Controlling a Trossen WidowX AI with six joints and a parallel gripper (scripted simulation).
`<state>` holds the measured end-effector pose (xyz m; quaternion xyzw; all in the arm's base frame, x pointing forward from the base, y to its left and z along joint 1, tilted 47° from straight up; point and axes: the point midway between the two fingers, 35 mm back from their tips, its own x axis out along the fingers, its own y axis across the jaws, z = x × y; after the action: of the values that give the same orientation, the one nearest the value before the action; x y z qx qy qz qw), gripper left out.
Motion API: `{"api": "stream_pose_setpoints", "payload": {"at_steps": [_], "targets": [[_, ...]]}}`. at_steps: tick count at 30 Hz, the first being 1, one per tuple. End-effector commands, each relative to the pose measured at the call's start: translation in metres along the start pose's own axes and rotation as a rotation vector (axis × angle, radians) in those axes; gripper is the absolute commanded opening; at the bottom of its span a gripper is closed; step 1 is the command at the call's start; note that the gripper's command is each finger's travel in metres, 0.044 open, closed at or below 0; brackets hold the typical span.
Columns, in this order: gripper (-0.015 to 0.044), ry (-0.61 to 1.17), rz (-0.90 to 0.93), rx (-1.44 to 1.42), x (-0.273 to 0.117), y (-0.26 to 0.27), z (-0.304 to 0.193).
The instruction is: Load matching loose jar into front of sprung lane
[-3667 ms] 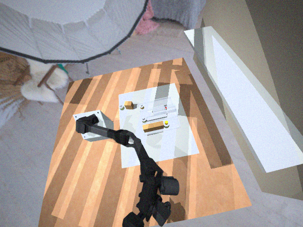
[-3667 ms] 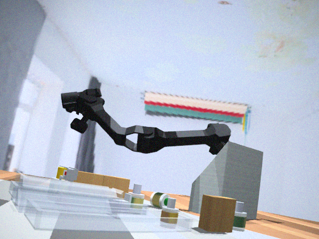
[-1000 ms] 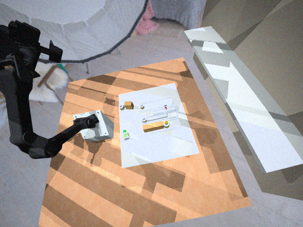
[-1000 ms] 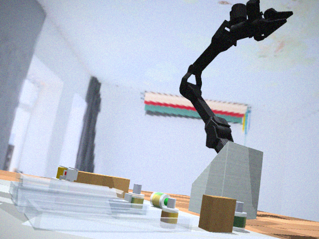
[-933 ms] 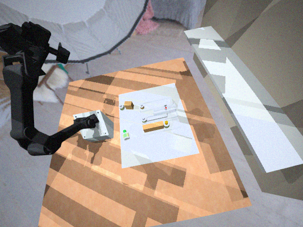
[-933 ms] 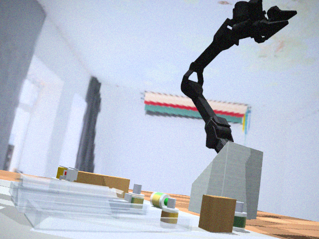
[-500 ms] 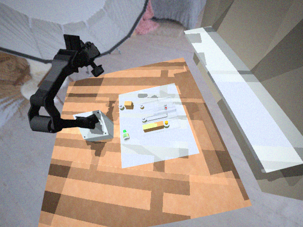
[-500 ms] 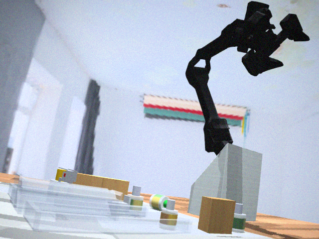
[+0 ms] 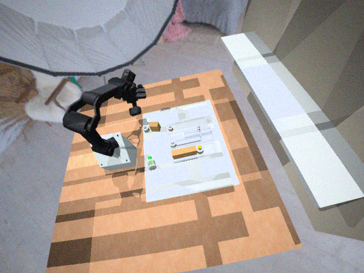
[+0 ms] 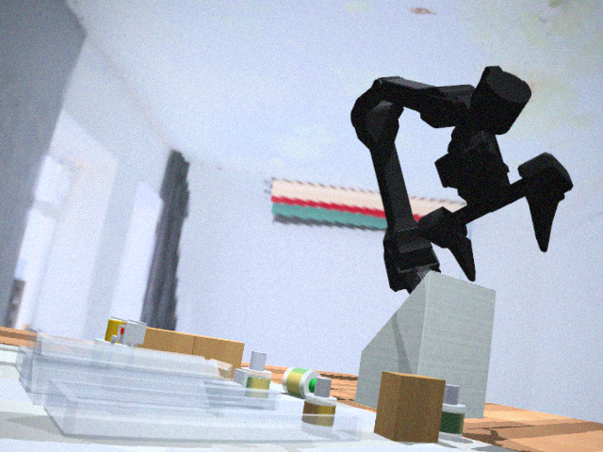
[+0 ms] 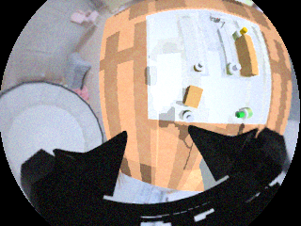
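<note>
Landmark: white mat [image 9: 187, 176] on the wood-patterned table.

Gripper [image 9: 135, 101] hangs in the air off the mat's far-left corner, jaws wide apart, holding nothing.

Clear lane rack [image 9: 192, 133] sits mid-mat. Long wooden block [image 9: 184, 152] lies in its nearest lane with a yellow-lidded jar [image 9: 200, 148] touching its right end. A small jar [image 9: 173, 144] stands at the front of the lane just behind, another [image 9: 170, 127] at the farthest lane's front.

Loose on the mat's left side: small wooden cube [image 9: 154, 126] with a green-banded jar [image 9: 145, 128] just beside it; a green-marked jar [image 9: 151, 161] lies tipped near the left edge.

Red dot [image 9: 198, 129] on a lane part; no readable text. Jar bands are too small to match.
</note>
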<state>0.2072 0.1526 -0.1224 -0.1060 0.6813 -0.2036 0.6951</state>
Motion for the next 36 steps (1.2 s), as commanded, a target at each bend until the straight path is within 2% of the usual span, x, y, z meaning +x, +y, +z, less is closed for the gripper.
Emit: {"api": "stream_pose_setpoints", "payload": {"at_steps": [1,4,6,13,23,36], "targets": [[0.0440,0.057,-0.199,0.029,0.043,-0.047,-0.012],[0.0440,0.082,-0.336,0.030,0.064,-0.081,-0.023],[0.0440,0.088,-0.365,0.029,0.068,-0.088,-0.025],[0.0440,0.088,-0.365,0.029,0.067,-0.090,-0.029],[0.0440,0.087,-0.366,0.029,0.097,-0.102,-0.032],[0.0440,0.087,-0.367,0.029,0.113,-0.109,-0.034]]}}
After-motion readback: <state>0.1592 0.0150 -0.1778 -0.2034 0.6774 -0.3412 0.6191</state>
